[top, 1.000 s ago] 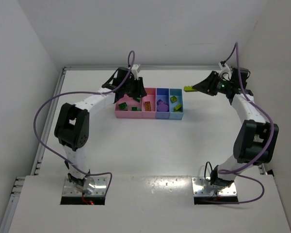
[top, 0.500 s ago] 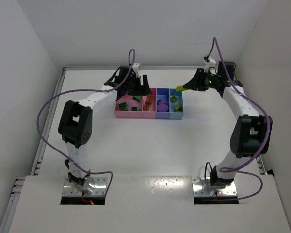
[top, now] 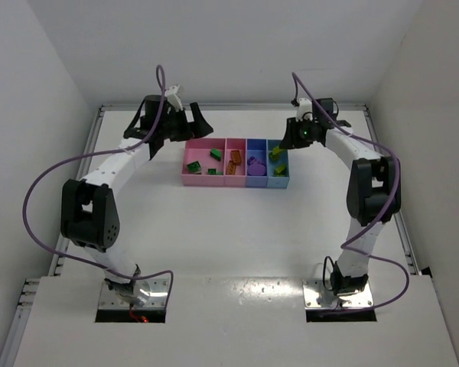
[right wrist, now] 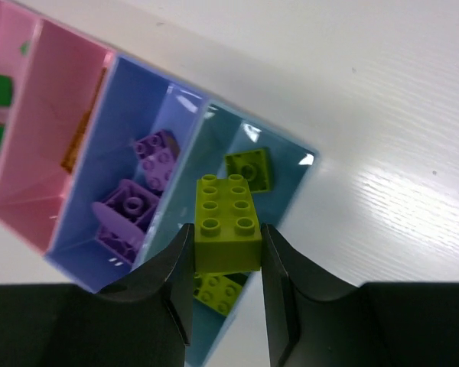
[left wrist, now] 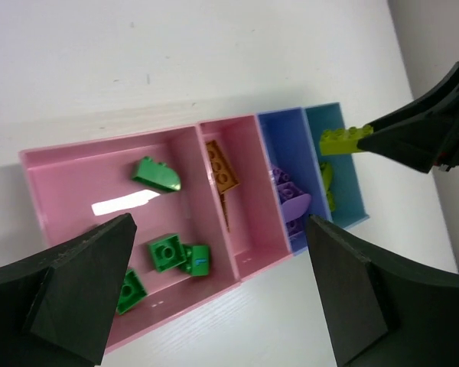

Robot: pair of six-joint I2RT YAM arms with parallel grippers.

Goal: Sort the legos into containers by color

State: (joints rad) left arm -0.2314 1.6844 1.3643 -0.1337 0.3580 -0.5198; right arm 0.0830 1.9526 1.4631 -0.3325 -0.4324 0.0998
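Right gripper [right wrist: 225, 231] is pinching a yellow-green lego [right wrist: 228, 218] above the light blue bin [right wrist: 214, 138]; left gripper [left wrist: 219, 222] is hovering fully spread (nothing held) near the wide pink bin [left wrist: 69, 183].

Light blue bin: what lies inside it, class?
One yellow-green brick shows fully; a second is partly covered by the held brick in the right end effector. What lies beneath that is hidden.

Lab test cell, plain white walls [top: 237, 46], white table [top: 237, 229]
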